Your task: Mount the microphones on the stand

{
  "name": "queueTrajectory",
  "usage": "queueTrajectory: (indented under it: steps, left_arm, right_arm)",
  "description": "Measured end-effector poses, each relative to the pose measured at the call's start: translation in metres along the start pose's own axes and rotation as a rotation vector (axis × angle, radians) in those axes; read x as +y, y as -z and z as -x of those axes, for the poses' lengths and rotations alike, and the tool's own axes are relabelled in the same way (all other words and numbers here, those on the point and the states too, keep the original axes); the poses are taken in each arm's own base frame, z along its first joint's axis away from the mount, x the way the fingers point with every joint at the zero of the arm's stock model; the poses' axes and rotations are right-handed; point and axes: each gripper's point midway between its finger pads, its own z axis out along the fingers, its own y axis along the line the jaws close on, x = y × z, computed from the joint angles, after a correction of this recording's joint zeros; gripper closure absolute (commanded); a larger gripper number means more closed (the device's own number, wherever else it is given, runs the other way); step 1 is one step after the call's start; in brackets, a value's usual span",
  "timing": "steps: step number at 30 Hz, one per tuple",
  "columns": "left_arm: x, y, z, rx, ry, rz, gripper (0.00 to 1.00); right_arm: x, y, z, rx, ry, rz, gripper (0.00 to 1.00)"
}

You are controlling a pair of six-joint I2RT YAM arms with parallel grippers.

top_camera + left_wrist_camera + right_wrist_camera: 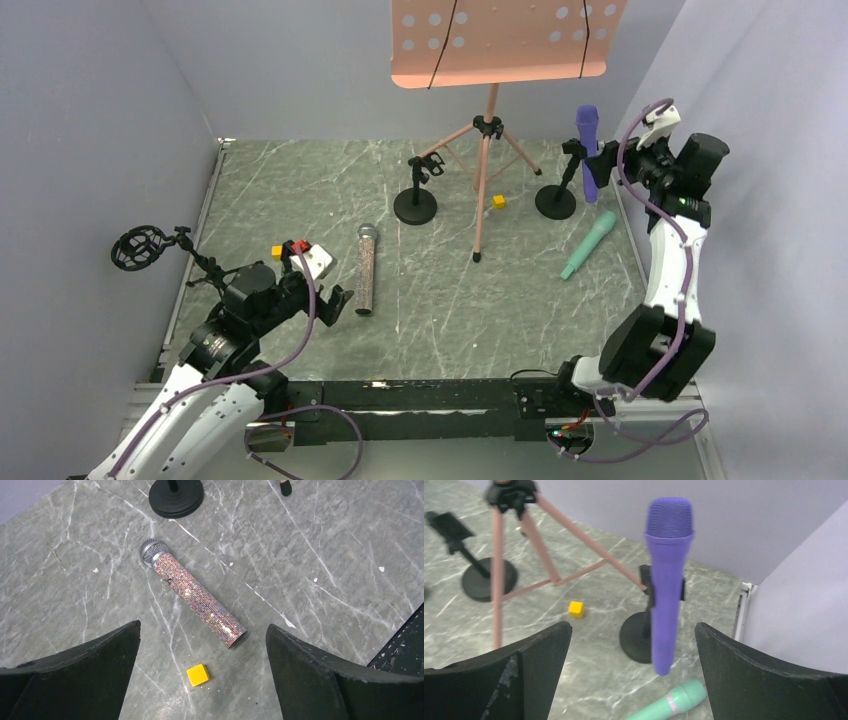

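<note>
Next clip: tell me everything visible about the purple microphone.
The purple microphone is matte purple throughout, with a rounded mesh-textured head and a tapering handle. It stands upright, head up, gripped at mid-body by the black clip of a round-based stand, its tail hanging free. The open right gripper frames it without touching.

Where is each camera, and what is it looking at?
Top: high behind, looking down on the grey marble table; left arm and right arm show.
Left wrist: looks down at the glittery pinkish-brown microphone, past the open left gripper.
Right wrist: faces the purple microphone clipped in a black stand, past the open right gripper.
Shared: top and right wrist both show that microphone.
</note>
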Motion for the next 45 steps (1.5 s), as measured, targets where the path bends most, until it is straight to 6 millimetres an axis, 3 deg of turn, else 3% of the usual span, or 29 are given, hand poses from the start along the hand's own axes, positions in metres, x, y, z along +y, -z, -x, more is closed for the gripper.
queueTrajectory:
  steps: [3,6,11,13,16,21,29,32,37,45]
  left_arm:
    - [-0.002,0.004,0.006,-0.032,0.018,-0.003,0.01]
    - [-0.004,0.007,0.018,-0.085,0.057,-0.007,0.01]
    - [-0.002,0.01,0.028,-0.104,0.226,0.034,0.01]
    - [0.001,0.012,0.036,-0.11,0.291,0.055,0.01]
    - [0.003,0.014,0.051,-0.138,0.361,0.063,0.01]
    - [0.0,-0.003,0.049,-0.098,0.437,0.048,0.01]
    - [-0.012,-0.068,0.02,0.091,0.486,-0.029,0.01]
    - [-0.01,-0.098,0.019,0.13,0.487,-0.072,0.01]
    - [0.014,-0.161,0.03,0.058,0.471,-0.137,0.01]
    - [0.046,-0.253,0.028,-0.029,0.32,-0.225,0.01]
  right_arm:
    - [0.031,0.023,0.01,-0.007,0.001,0.048,0.0]
    - [0.065,0.043,0.007,-0.013,-0.013,0.122,0.0]
    - [0.141,0.069,-0.031,-0.02,-0.099,0.399,0.0]
    - [0.161,0.073,-0.051,-0.01,-0.163,0.489,0.0]
    - [0.18,0.076,-0.072,0.014,-0.248,0.568,0.0]
    - [0.188,0.08,-0.071,0.004,-0.261,0.611,0.0]
    - [0.187,0.081,-0.069,0.003,-0.253,0.597,0.0]
    - [0.186,0.08,-0.069,0.006,-0.254,0.589,0.0]
    - [0.185,0.08,-0.07,0.01,-0.253,0.581,0.0]
    - [0.184,0.08,-0.069,0.01,-0.241,0.566,0.0]
